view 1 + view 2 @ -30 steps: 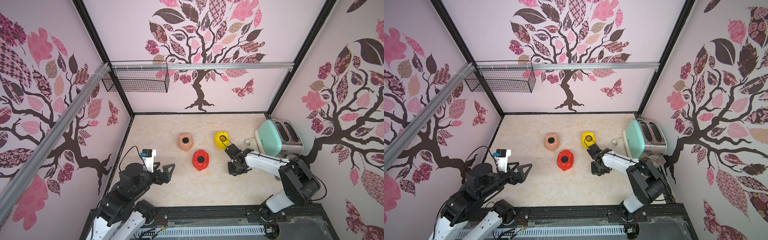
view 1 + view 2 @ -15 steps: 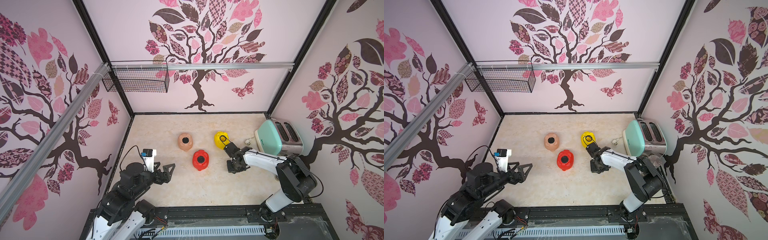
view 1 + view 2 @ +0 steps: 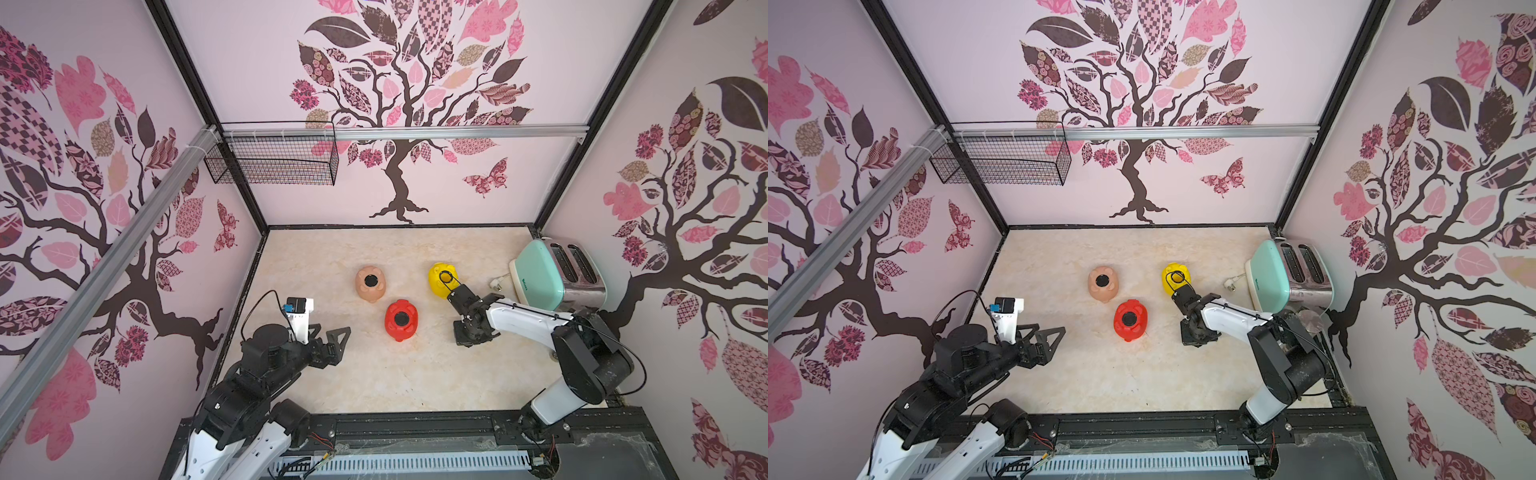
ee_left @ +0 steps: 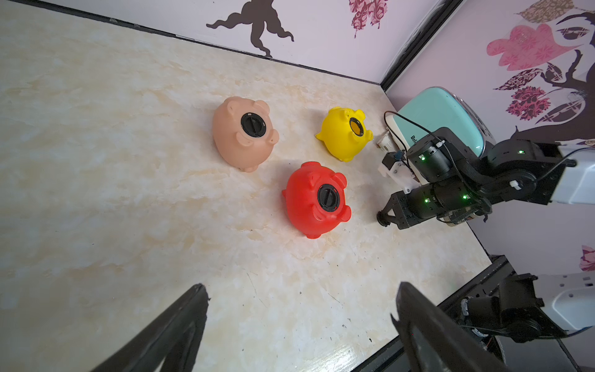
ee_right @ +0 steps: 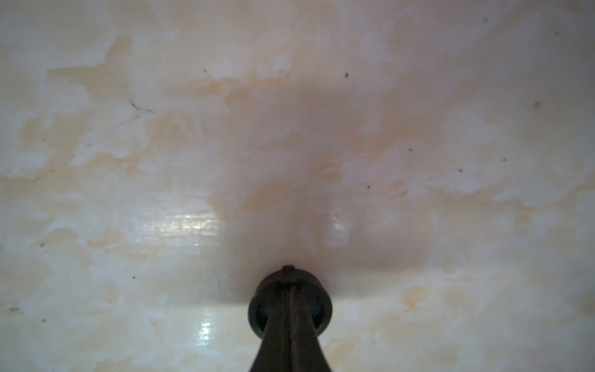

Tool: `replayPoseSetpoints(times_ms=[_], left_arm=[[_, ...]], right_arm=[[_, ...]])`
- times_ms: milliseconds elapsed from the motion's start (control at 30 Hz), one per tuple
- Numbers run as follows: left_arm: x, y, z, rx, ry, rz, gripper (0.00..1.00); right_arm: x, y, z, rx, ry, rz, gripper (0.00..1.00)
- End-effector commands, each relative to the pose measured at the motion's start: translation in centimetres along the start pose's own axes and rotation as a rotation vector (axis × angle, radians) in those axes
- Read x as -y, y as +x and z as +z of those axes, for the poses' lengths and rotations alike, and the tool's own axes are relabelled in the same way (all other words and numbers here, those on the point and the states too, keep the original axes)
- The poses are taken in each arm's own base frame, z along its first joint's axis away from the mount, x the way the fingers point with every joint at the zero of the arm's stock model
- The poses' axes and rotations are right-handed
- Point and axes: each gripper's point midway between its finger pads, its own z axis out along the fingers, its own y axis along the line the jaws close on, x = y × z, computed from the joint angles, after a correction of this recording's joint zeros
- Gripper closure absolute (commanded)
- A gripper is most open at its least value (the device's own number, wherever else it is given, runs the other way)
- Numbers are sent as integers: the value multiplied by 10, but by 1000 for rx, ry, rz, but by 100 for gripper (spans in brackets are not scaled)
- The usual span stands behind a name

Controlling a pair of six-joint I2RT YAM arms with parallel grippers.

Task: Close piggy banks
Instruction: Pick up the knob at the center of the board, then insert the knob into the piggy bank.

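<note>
Nearest the front of the marbled cream worktop (image 3: 374, 374), at about 8 o'clock from its middle, the left hand (image 3: 334, 330) hovered with its two black triangular fingers spread wide and nothing between them. Across at about 4 o'clock, the right hand (image 3: 469, 336) pointed down at the worktop, its fingers pinched together on a small black round plug (image 5: 273, 280) at their tips. The plug was close to the surface, but whether it touched could not be told. Slightly farther back, near the middle, the round red plastic piggy bank (image 3: 401, 320) lay belly up with a black ribbed cap (image 4: 328, 197) seated in its belly hole. At 11 o'clock from it, the peach-pink plastic piggy bank (image 3: 370, 284) lay the same way, its hole likewise filled by a second black cap (image 4: 252, 124). At 1 o'clock from the red one, just beyond the right hand, the yellow plastic piggy bank (image 3: 436, 289) lay with its round belly hole (image 4: 356, 126) open. Farther off, at 2 o'clock by the right wall, stood a mint-green two-slot toaster (image 3: 540, 274). A black wire basket (image 3: 274, 160) hung on the back wall at 11 o'clock.
</note>
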Motion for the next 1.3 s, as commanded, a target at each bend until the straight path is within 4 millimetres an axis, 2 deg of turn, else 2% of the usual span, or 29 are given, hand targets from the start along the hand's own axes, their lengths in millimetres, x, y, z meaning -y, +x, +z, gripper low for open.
replayPoseSetpoints(times_ms=[0,533,767,967,1267], left_arm=[[2,-3,0,18,10,16,7],[1,-9,-6,57,3,-12,7],[7,-22,-1,57,6,-37,6],[34,-43,27,62,132,-96,5],[60,-89,78,56,188,-91,5]], right_arm=[[-5,-4,2,4,-16,-17,100],[-8,-21,-36,113,-73,-24,100],[-10,-36,-63,175,-95,-23,100],[-9,-46,-93,240,-128,-14,100],[-7,-64,-138,374,-184,-16,100]])
